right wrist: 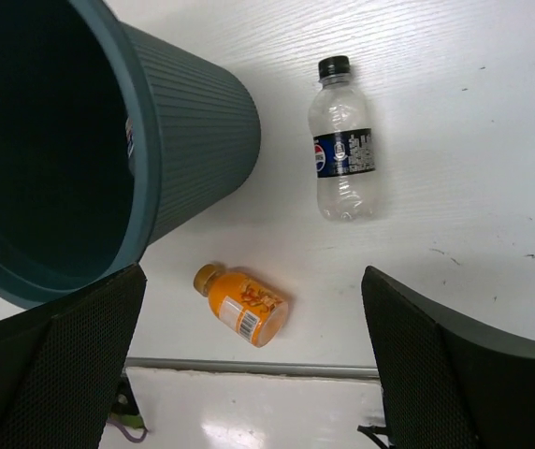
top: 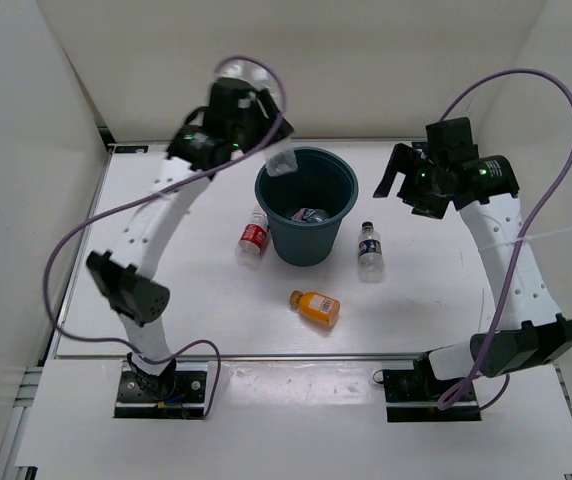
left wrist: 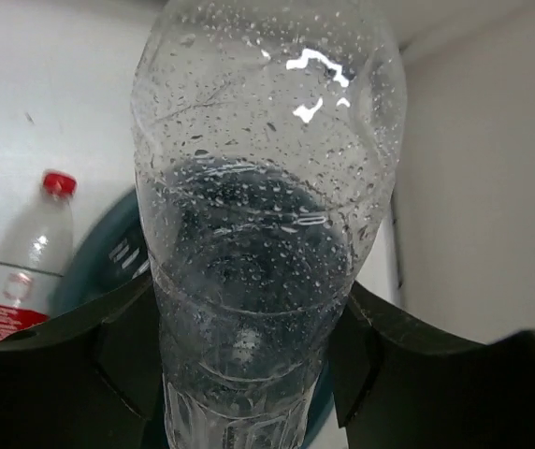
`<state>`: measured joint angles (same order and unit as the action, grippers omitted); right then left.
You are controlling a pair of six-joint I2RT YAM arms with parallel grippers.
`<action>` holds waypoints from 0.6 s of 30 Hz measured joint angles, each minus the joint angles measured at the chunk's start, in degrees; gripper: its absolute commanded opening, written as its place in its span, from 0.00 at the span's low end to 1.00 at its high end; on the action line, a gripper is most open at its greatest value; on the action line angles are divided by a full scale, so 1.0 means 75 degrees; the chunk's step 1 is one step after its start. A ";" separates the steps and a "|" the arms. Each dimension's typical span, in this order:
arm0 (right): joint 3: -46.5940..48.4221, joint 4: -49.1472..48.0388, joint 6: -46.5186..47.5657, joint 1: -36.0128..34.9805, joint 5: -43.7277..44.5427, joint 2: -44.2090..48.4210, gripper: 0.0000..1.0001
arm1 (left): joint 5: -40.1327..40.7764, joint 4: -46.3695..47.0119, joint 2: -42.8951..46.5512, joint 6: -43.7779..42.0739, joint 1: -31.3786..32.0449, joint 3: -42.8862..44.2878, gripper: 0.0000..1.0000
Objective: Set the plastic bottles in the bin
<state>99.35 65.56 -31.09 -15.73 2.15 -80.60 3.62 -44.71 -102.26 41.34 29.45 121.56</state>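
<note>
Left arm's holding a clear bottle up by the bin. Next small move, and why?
Probably nudge the left tool slightly toward the middle of the dark teal round plastic bin before letting go. It grips the clear plastic bottle, which the top view shows over the bin's far-left rim rather than its centre; releasing here might clip the rim.
</note>
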 measured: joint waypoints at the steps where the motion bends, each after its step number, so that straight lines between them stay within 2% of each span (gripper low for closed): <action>1: -0.0137 -0.0076 -0.0003 0.0131 -0.0076 0.0099 1.00 | -0.0009 -0.0076 -0.0350 -0.0085 0.0221 0.0035 0.44; 4: -0.0458 -0.0201 -0.0003 0.0472 -0.0216 0.0350 1.00 | 0.0041 -0.0440 -0.1259 -0.0321 0.0761 0.0251 0.53; 5: -0.0568 -0.0254 -0.0006 0.0565 -0.0233 0.0417 1.00 | 0.0079 -0.0583 -0.1486 -0.0379 0.0906 0.0329 0.61; 6: -0.0691 -0.0309 -0.0026 0.0632 -0.0230 0.0463 1.00 | 0.0160 -0.0723 -0.1626 -0.0411 0.1043 0.0347 1.00; 11: -0.1387 -0.0504 -0.0428 0.0851 -0.0166 0.0149 1.00 | 0.0691 -0.0988 -0.1355 -0.0463 0.1288 0.0350 1.00; 18: -0.2090 -0.0962 -0.0466 0.0927 0.0274 -0.1714 1.00 | 0.1102 -0.0259 0.0615 -0.0662 0.1096 0.0172 1.00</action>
<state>83.68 58.35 -34.59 -8.78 4.21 -93.45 11.88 -46.65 -97.65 36.38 37.67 122.85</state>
